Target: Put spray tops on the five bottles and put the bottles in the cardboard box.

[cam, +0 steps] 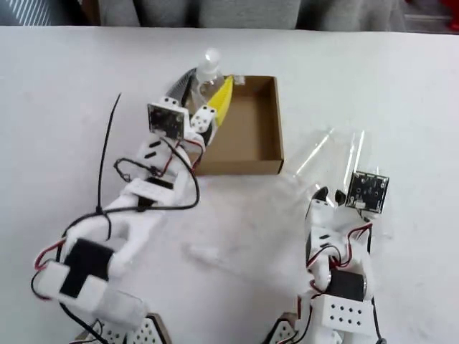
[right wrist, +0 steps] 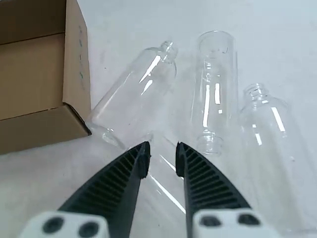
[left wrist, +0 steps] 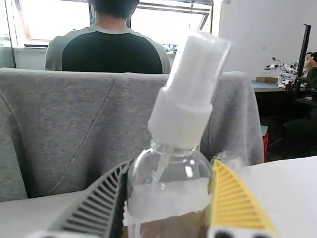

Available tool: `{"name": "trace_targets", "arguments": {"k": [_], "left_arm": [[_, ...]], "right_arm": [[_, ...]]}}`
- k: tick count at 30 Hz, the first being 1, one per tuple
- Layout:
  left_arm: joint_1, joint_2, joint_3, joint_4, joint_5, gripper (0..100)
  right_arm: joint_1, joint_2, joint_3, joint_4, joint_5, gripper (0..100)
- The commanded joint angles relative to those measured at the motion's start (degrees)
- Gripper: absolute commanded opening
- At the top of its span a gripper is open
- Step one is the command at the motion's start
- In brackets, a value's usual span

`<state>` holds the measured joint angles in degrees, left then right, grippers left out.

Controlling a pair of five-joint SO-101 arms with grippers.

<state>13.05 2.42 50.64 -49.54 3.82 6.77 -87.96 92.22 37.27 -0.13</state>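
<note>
The left gripper [cam: 203, 92] was clamped on a clear bottle [cam: 208, 87] fitted with a white spray top [cam: 210, 61]. It held the bottle at the far left corner of the box [cam: 244, 166], spray top uppermost. The right gripper [right wrist: 162, 151] sat low over the counter [cam: 401, 86] to the right of the box. Its jaws were narrowly parted and its tips lay close to four uncapped bottles lying on their sides.

The left wrist view showed the grip. One dark finger [left wrist: 101, 206] and one yellow finger [left wrist: 237, 201] pressed opposite sides of the bottle body, with the spray top above them.

The right wrist view separated the loose bottles, which the high view gave as faint streaks:
- One [right wrist: 133, 94] lay just beside the box's near right corner.
- A second [right wrist: 215, 89] had its neck toward the gripper.
- A third [right wrist: 267, 129] lay farthest from the box.
- A fourth lay beneath the gripper's fingers.
</note>
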Motion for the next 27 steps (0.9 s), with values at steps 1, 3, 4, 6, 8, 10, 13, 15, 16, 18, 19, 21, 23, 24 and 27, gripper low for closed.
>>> {"name": "trace_targets", "arguments": {"k": [1,3,4,6,8,10,13,15,16,18,19,21,23,24,27], "left_arm": [[-2.51,8.04,-10.29,-1.76,0.26,11],[-3.21,12.0,-13.89,-1.76,1.58,11],[-3.47,13.76,-15.74,-1.76,2.55,11],[-3.91,17.01,-19.34,-1.76,3.43,11],[-4.0,19.91,-22.15,-1.76,3.34,11],[-4.18,22.37,-23.91,-1.76,3.16,11],[-4.26,25.27,-26.11,-1.76,2.99,11],[-4.79,26.68,-27.52,-1.76,2.99,11],[-4.97,27.38,-28.04,-1.76,2.99,11],[-5.41,28.35,-29.1,-1.76,2.99,11],[-5.67,28.88,-29.54,-1.76,2.99,11],[-5.76,29.93,-30.59,-1.58,2.99,11],[-5.76,31.08,-31.47,-1.49,2.99,11],[-5.76,31.6,-32.0,-1.49,2.99,11],[-5.76,33.1,-33.32,-1.49,2.99,11]], "right_arm": [[0.57,-0.66,-0.7,-1.1,0.44,7.0],[0.48,-0.66,-0.7,-1.1,0.44,7.0],[0.48,-0.66,-0.62,-1.1,0.44,7.0],[0.4,-0.66,-0.62,-1.1,0.44,7.0],[0.4,-0.66,-0.62,-1.1,0.44,7.0],[0.4,-0.66,-0.62,-1.1,0.44,7.0],[0.4,-0.66,-0.62,-1.1,0.44,7.0],[0.31,-0.66,-0.62,-1.1,0.44,7.0],[0.31,-0.66,-0.62,-1.1,0.53,7.0],[0.31,-0.66,-0.44,-1.1,0.53,7.0],[0.31,-0.66,-0.18,-1.1,0.53,7.0],[0.22,-0.66,-0.09,-1.1,0.53,7.0],[0.22,-0.66,-0.09,-1.1,0.53,7.0],[0.22,-0.66,-0.09,-1.1,0.53,7.0],[0.31,-0.66,-0.09,-1.1,0.53,7.0]]}}
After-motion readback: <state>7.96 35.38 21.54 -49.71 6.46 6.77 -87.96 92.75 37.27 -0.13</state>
